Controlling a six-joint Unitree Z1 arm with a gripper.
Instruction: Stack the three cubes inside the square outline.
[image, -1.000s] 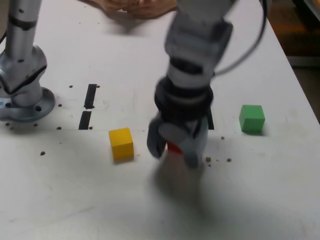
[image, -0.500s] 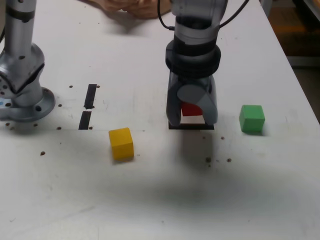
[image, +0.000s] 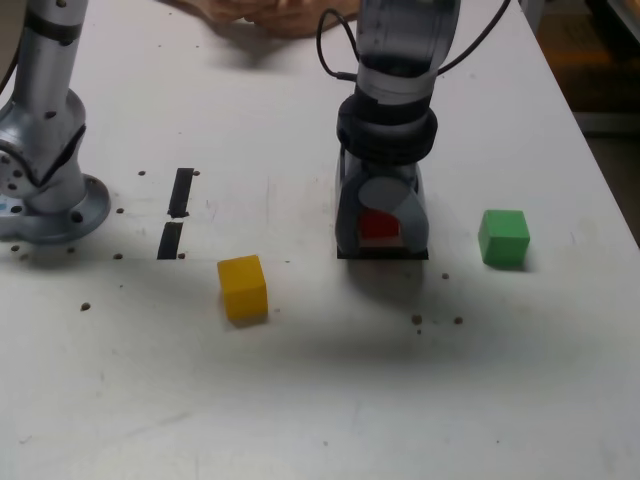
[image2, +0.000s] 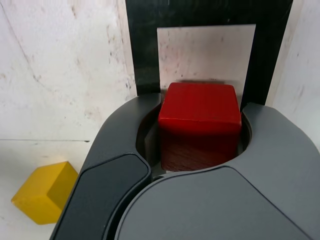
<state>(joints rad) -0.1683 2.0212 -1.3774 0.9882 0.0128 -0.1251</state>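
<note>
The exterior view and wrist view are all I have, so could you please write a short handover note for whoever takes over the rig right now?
Gripper: shut on the red cube, low over the square outline.
Yellow cube: on the table, outside the outline on the exterior view's left.
Green cube: on the table, on the exterior view's right.
Done: red cube brought to the outline.
Left: release it, then stack the yellow and green cubes on top.

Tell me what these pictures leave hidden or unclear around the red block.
- Red cube: whether its base touches the table; neither view makes it clear.
- Square outline: mostly hidden behind the tool in the exterior view; cut off by the edge in the wrist view.
- Green cube: outside the wrist view.
- Hands: cut off by the exterior view's top edge.
</note>
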